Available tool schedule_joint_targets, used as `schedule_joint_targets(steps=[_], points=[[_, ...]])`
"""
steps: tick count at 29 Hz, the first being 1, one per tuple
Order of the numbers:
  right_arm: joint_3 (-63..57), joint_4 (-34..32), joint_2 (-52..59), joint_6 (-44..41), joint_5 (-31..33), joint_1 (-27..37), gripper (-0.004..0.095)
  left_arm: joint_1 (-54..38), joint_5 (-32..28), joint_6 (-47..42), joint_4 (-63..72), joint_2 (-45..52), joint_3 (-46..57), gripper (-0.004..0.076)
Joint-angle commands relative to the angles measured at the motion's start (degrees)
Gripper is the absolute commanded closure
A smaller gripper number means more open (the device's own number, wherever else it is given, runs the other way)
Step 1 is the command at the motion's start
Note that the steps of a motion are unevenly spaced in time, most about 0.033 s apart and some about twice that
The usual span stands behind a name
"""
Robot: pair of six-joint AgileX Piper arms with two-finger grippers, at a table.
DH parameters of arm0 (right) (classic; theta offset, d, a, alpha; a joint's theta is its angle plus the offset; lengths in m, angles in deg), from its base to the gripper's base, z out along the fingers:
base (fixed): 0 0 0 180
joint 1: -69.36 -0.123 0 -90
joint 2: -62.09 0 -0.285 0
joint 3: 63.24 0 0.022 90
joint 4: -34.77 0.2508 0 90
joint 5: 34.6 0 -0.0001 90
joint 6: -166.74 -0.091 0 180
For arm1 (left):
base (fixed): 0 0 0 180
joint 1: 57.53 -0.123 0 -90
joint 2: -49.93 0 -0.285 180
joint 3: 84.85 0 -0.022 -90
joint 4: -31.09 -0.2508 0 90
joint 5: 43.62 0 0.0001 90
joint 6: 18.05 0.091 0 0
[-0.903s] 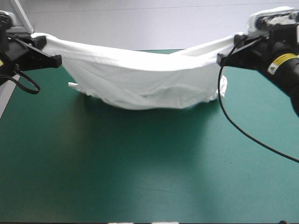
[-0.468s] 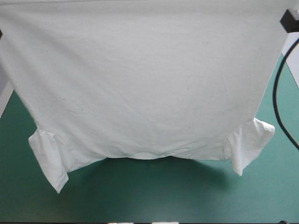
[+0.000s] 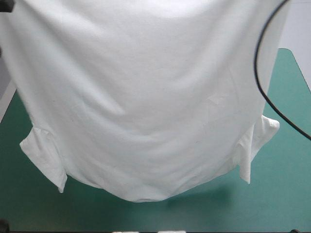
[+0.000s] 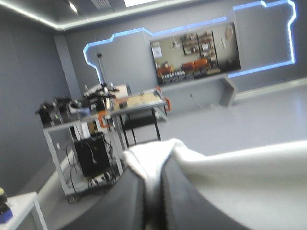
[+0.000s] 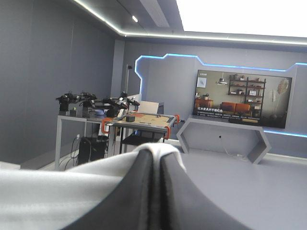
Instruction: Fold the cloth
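The white T-shirt (image 3: 146, 97) hangs lifted and spread wide in front of the high view, its short sleeves dangling at both lower sides and its lowest edge just above the teal-green table (image 3: 286, 184). Both grippers are above the high view's edge there. In the left wrist view my left gripper (image 4: 152, 191) is shut on the T-shirt (image 4: 230, 182), white cloth bunched between the black fingers and stretching away beside them. In the right wrist view my right gripper (image 5: 156, 172) is shut on the T-shirt (image 5: 43, 189) likewise, cloth draped off to the side.
Only the near strip and side margins of the teal-green cover show under the hanging shirt. Both wrist views look level into the room, above the table.
Earlier the shirt sagged low between the two grippers over the far table. Both arms then rose, so the shirt now hangs full length and has swung nearer the camera.
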Motion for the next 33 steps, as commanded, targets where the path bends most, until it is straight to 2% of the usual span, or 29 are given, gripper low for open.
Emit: schedule_joint_targets(steps=[1, 4, 7, 13, 20, 27, 31, 33], points=[[1.43, -3.00, -5.12, -3.85, -9.76, 0.12, 0.0927, 0.11, -6.86, -0.56, 3.71, -6.13, -1.74, 0.0733], [4.05, -6.45, -10.29, -8.90, -13.37, 1.12, 0.0927, 0.01, -8.32, -0.11, 6.01, -11.72, -7.08, 0.0733], [9.61, -6.43, -14.14, -9.02, -13.26, 1.27, 0.0927, 0.01, -7.30, 0.02, 6.12, -16.14, -14.33, 0.0733], [19.32, -4.90, -16.56, -7.13, -9.27, 1.27, 0.0927, 0.01, -6.34, 1.58, 5.58, -16.98, -17.61, 0.0733], [20.91, -4.90, -16.84, -7.13, -1.94, 1.27, 0.0927, 0.01, -4.40, 1.85, 5.84, -17.45, -17.33, 0.0733], [17.15, -5.27, -21.75, -7.13, 17.58, 1.27, 0.0927, 0.01, 2.86, 1.85, 6.80, -17.70, -9.48, 0.0733], [11.01, -5.26, -26.75, -8.49, 22.43, 1.65, 0.0927, 0.01, 7.23, 1.74, 9.81, -20.06, 0.04, 0.0733], [5.41, -4.86, -30.94, -11.87, 23.10, 2.05, 0.0927, 0.01, 6.78, 1.74, 13.92, -22.60, 8.81, 0.0733]])
